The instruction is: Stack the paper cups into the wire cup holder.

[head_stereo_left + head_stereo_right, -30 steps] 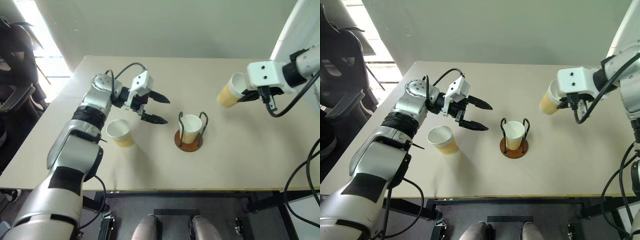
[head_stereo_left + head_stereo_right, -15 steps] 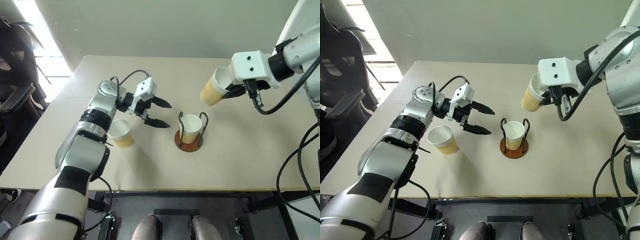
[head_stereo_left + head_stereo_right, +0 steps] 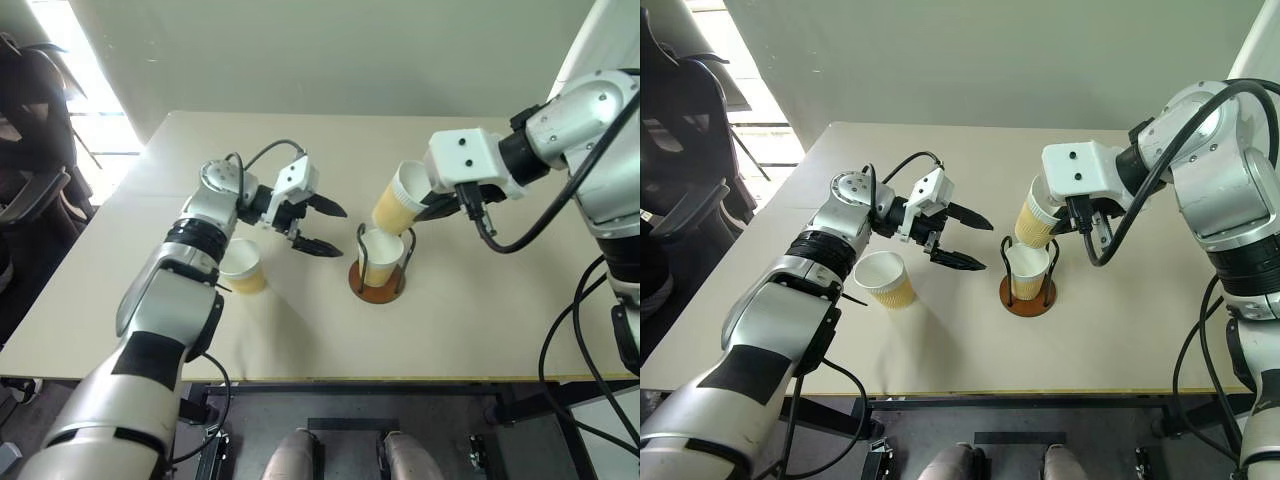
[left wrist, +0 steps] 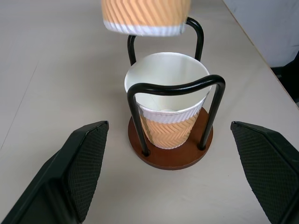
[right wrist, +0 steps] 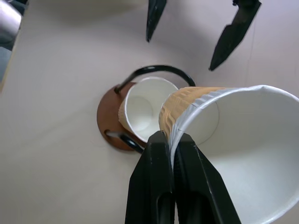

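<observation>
I count three paper cups: one (image 3: 381, 255) seated in the wire cup holder, one (image 3: 398, 199) pinched by its rim in my right gripper (image 5: 170, 148) just above it, and one (image 3: 242, 266) standing on the table (image 3: 500, 320) to the left. There is one wire cup holder (image 3: 377, 282), with two upright black loops. One table carries it all.

Above the reddish-brown disc holder with two black wire loops (image 3: 378, 270), a tilted yellow-tan paper cup (image 3: 395, 201) blocks the way down. The spread left end effector (image 3: 322, 228) flanks it; another tan cup (image 3: 242, 266) stands beyond. Beige surface (image 3: 500, 300) rightward lies free.
</observation>
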### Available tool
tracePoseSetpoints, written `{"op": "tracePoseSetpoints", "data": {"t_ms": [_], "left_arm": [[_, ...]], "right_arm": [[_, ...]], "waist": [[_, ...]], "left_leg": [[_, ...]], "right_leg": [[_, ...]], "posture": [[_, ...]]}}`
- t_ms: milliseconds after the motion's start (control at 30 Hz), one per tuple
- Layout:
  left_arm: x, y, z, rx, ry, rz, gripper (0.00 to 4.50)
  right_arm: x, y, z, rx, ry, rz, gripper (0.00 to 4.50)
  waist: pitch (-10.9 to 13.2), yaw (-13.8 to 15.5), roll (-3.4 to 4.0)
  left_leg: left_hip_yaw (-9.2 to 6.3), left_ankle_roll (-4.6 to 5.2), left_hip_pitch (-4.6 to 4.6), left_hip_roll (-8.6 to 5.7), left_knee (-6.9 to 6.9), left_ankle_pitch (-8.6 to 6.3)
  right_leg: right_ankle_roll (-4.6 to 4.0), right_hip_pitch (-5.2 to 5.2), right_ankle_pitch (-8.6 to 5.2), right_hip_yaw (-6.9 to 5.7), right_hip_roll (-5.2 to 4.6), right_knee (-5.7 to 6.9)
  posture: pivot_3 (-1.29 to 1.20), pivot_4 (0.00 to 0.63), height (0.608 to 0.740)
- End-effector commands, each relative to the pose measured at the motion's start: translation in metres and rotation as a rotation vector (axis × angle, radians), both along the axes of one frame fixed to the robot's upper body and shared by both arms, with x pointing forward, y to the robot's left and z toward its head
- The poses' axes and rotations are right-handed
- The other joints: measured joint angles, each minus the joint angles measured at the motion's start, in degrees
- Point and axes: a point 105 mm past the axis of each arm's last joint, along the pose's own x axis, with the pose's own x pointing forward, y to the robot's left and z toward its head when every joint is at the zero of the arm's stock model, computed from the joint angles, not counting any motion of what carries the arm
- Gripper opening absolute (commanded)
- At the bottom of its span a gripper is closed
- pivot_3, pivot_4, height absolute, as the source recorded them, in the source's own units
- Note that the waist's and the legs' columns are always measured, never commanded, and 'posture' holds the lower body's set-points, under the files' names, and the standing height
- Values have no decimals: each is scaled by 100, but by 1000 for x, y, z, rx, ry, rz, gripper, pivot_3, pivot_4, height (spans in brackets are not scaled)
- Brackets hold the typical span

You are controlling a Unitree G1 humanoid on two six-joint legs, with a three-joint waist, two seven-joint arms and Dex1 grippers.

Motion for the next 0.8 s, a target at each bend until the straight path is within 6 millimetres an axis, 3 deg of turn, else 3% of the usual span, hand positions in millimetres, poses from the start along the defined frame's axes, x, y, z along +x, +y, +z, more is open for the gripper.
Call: {"op": "tracePoseSetpoints", "data": {"t_ms": [33,800], "left_arm": [[-2,4,13,2,-37,-28,4500],[-3,11,14,17,-39,-18,4500]], "right_arm": [[-3,5,2,6,-24,23,39],[-1,9,-21,-20,16,61,39]], "waist": [[0,-1,0],[0,-7,0]], "left_leg": [[0,0,0,-1,0,0],[-1,-3,0,2,9,2]], "right_leg": [[0,0,0,-2,0,0],[-1,-1,0,1,1,11]], "posture": [[0,150,740],[0,150,740]]}}
